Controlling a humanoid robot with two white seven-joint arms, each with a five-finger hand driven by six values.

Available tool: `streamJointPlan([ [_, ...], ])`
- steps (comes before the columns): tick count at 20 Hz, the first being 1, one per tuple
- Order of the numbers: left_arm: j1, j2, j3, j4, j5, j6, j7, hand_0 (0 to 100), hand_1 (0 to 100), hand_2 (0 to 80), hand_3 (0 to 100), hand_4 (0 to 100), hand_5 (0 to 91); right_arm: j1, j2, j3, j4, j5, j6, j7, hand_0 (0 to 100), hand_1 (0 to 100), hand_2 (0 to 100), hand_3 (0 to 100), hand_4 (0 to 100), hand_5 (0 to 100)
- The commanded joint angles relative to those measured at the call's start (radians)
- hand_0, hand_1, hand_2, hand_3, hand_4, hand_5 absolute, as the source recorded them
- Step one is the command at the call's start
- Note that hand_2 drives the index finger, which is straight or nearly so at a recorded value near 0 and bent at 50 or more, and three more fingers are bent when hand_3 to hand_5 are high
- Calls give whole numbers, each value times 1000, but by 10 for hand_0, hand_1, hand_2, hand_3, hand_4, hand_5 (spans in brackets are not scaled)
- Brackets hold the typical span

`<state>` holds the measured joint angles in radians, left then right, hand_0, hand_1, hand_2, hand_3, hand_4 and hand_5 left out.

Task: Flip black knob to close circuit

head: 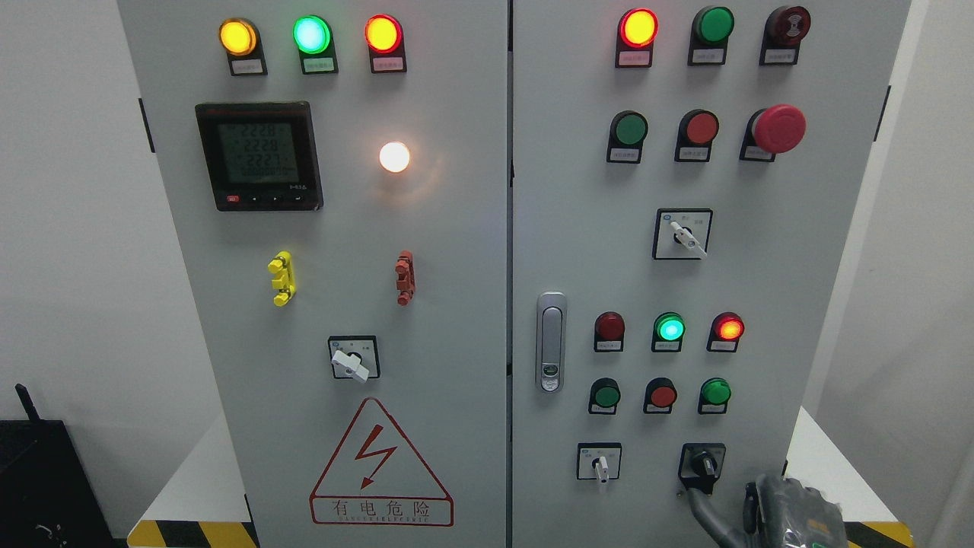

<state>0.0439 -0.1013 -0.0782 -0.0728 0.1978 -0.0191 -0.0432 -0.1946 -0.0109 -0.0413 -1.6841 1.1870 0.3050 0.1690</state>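
The black knob (701, 463) sits on a black plate at the lower right of the grey cabinet's right door (578, 190), its handle pointing roughly downward. My right hand (761, 511), in a grey glove, rises from the bottom edge just right of and below the knob. One finger (704, 511) stretches up and left, its tip at the lower left corner of the knob's plate. Nothing is in the hand, and it does not grasp the knob. The left arm is out of sight.
A white selector switch (601, 464) is left of the knob, and green and red push buttons (662, 396) sit above it. The door handle (550, 342) is by the centre seam. The left door (426, 251) carries a meter, lamps and a high-voltage warning sign (379, 468).
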Motion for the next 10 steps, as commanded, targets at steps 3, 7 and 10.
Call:
streamJointPlan([
  [3,1,0,0,-1,0,1,0,120,556,0,0,0,0,99,22,-44,-133,-252,-107,-3,0,44,747,985,822,778],
  [7,1,0,0,1,0,1,0,120,556,0,0,0,0,191,23,-152,-213,-751,-276,39,0,0,306,499,345,94],
  [10,1,0,0,-1,0,1,0,120,556,0,0,0,0,311,22,-225,-325,-1204,-267,147,0,0,46,155,36,0],
])
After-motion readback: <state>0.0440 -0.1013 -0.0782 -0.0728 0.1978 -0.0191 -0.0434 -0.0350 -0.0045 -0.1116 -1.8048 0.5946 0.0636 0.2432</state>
